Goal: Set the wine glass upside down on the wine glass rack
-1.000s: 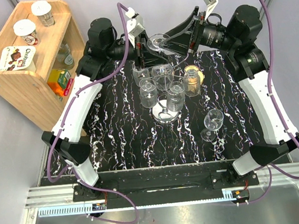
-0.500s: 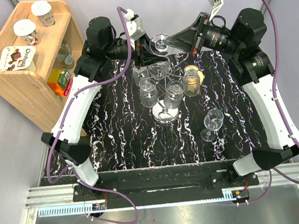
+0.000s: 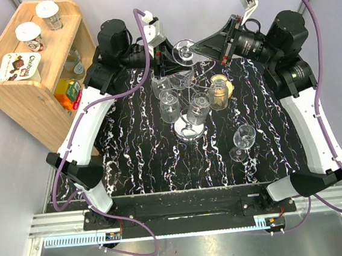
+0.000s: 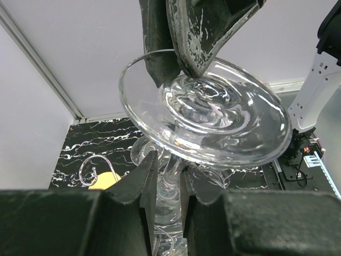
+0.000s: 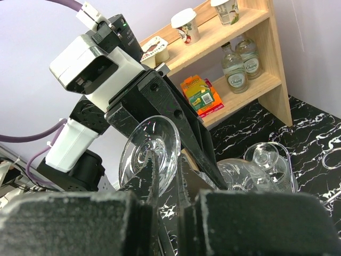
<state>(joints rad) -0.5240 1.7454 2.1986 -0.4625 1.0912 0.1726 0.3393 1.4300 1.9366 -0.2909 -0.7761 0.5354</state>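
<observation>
Step in hand: handover in air, judged. wine glass (image 3: 182,50) held inverted, foot uppermost, above far edge of worktop (image 3: 138,161), behind the rack.
Left gripper (image 4: 169,178): pressed onto glass stem just under the foot; pinching it.
Right gripper (image 5: 166,176): narrowed onto rim of the foot, one finger each side; appears to pinch the foot edge. Both arms on the glass at once.
Wine glass rack (image 3: 189,125): chrome stand w/ disc base, mid-worktop; several glasses (image 3: 170,104) already hang inverted on its arms. Which arm is free: cannot tell.
Next move calls for (judgement): one gripper to let go so the other carries alone; then stem slid into a free wire arm, foot resting above it.
In the way: hung glasses crowd the near approach; round yellow thing behind the glass at rack's right; loose upright glass (image 3: 243,139) on worktop toward right arm.
Surroundings: wooden shelf (image 3: 31,87) well left, w/ cups and bottles; no conflict.
Risk: thin foot gripped at edge, may slip or chip.
</observation>
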